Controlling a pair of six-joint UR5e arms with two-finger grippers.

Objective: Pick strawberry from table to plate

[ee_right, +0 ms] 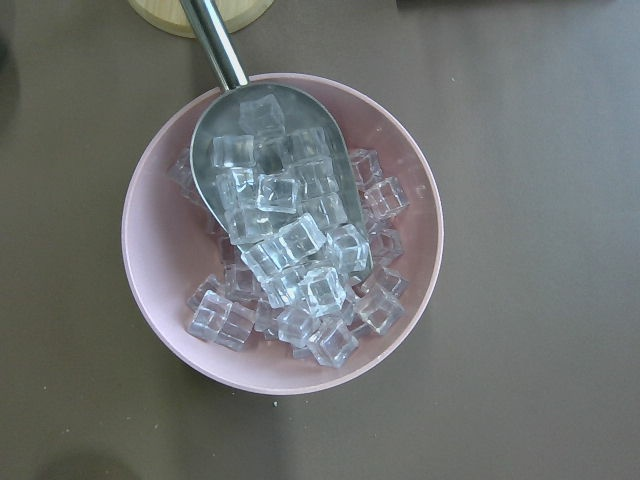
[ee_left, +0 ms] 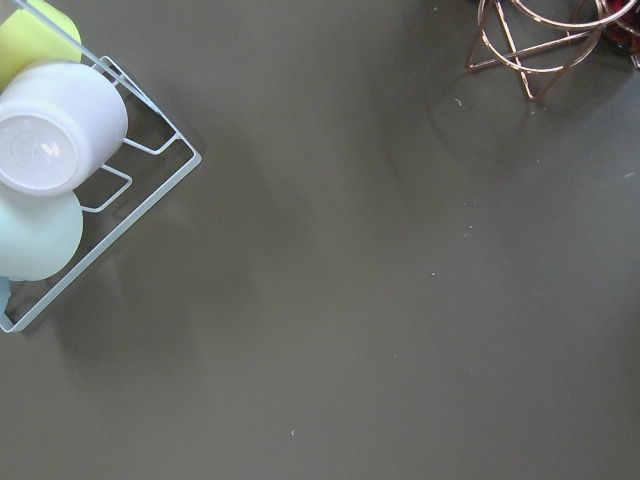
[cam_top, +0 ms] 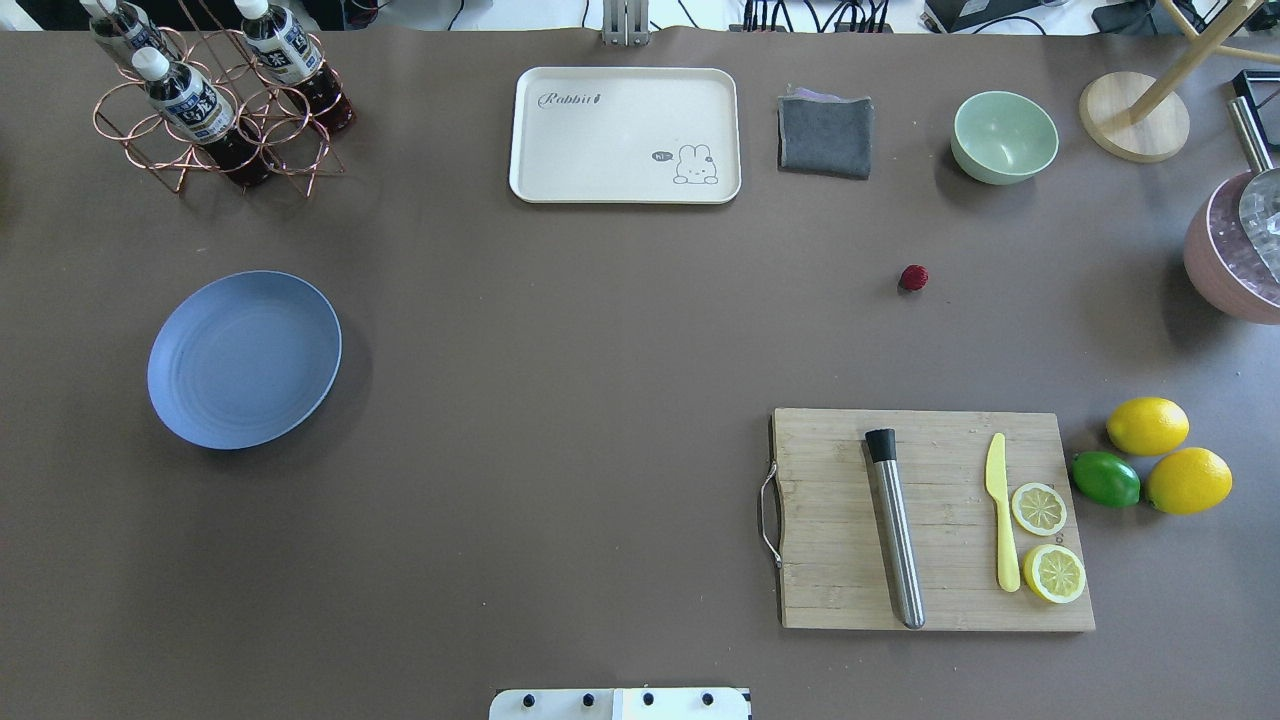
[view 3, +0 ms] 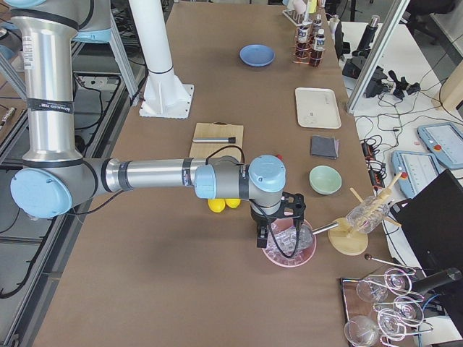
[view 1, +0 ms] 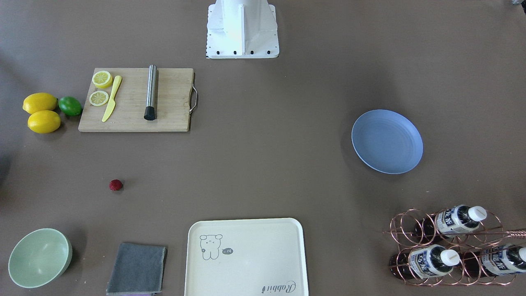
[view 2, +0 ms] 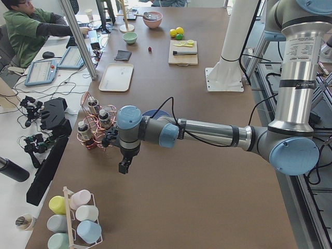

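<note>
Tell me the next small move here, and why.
Probably swing the right gripper from over the pink ice bowl toward the strawberry. The berry lies untouched on the table on the robot's right, between the green bowl and the cutting board; the plate sits empty far left.

We log: dark-red, bumpy strawberry (view 1: 116, 185); blue-grey, ringed plate (view 1: 387, 141); brown-grey table (view 1: 263, 164); cream tray (view 1: 254, 263), rabbit drawing; pale-green bowl (view 1: 39, 257).

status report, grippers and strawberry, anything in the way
Grippers parked wide: left gripper by bottle rack, right gripper over ice bowl; right one open, left one open or shut, cannot tell. Target strawberry on table, plate bare. Nothing lying between them.
</note>
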